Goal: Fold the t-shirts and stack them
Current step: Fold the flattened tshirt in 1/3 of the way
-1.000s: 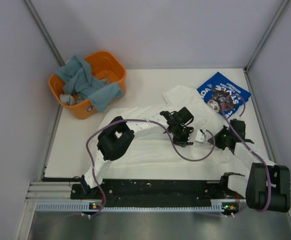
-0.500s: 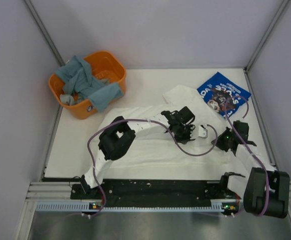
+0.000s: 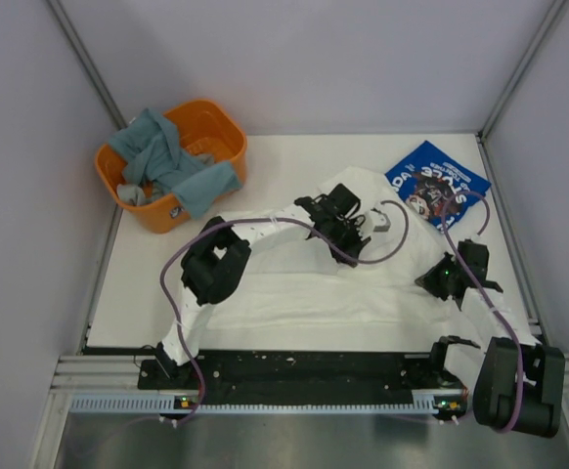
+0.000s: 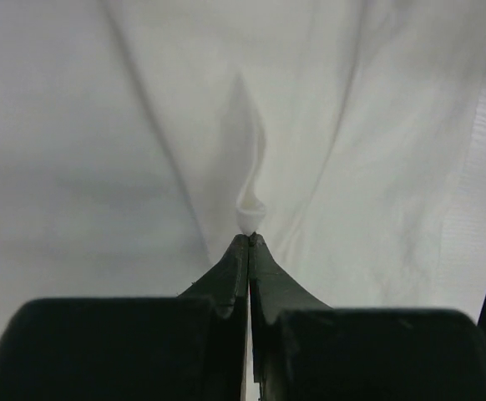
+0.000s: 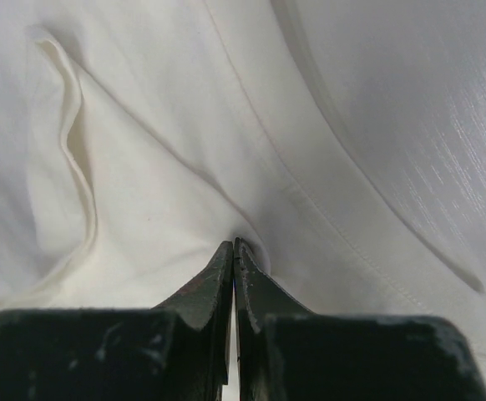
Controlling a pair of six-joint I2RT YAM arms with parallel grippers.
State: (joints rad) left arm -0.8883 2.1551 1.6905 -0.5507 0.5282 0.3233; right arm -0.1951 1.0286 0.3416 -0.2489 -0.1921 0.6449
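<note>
Sitting at the far left corner of the table (image 3: 294, 156), the orange basket (image 3: 153, 213) holds a bundle of teal cloth (image 3: 162, 156). The cloth fills most of the basket, and one end hangs over its near right rim. A small white label (image 3: 177, 207) shows on the basket's front wall, too small to read.

The blue shirt (image 3: 421, 168) lies flat at the far right of the table, well apart from the basket. It has white lettering and a printed picture. The letters run upside down in the top view; one word looks like "STYLE", and the rest I cannot make out.

The white shirt (image 3: 284, 293) is spread over the middle and right of the table. Its far right corner is just beside the blue shirt.

The left gripper (image 4: 250, 242) is over the far part of the white shirt, its jaws pressed together on a small raised pinch of the cloth. The right gripper (image 5: 233, 246) is at the shirt's right side, its jaws likewise closed tight on a fold of the white cloth, close to a stitched hem.
</note>
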